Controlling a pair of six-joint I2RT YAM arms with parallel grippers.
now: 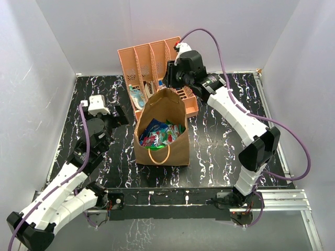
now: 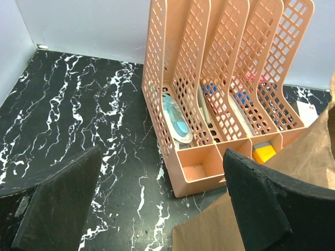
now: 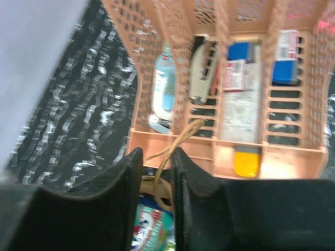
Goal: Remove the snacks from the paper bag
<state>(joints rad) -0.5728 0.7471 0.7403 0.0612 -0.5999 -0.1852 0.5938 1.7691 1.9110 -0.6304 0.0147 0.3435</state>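
Observation:
The brown paper bag (image 1: 163, 152) stands open mid-table, its back rim pulled up to a peak. Several glossy snacks (image 1: 162, 133), green, red, teal and dark blue, lie inside. My right gripper (image 1: 170, 79) is above the bag's back edge, its jaws closing on the bag's thin loop handle (image 3: 180, 137); in the right wrist view the gripper (image 3: 156, 155) has a green packet (image 3: 149, 232) below it. My left gripper (image 1: 118, 112) is open and empty to the left of the bag; in the left wrist view the gripper (image 2: 162, 157) has its right finger (image 2: 261, 198) next to the bag's side (image 2: 220, 230).
An orange-pink slotted file rack (image 1: 146, 57) with small toiletry items stands right behind the bag, touching or nearly touching it; it also shows in the left wrist view (image 2: 209, 78) and the right wrist view (image 3: 293, 157). White walls enclose the black marble table (image 1: 225, 146).

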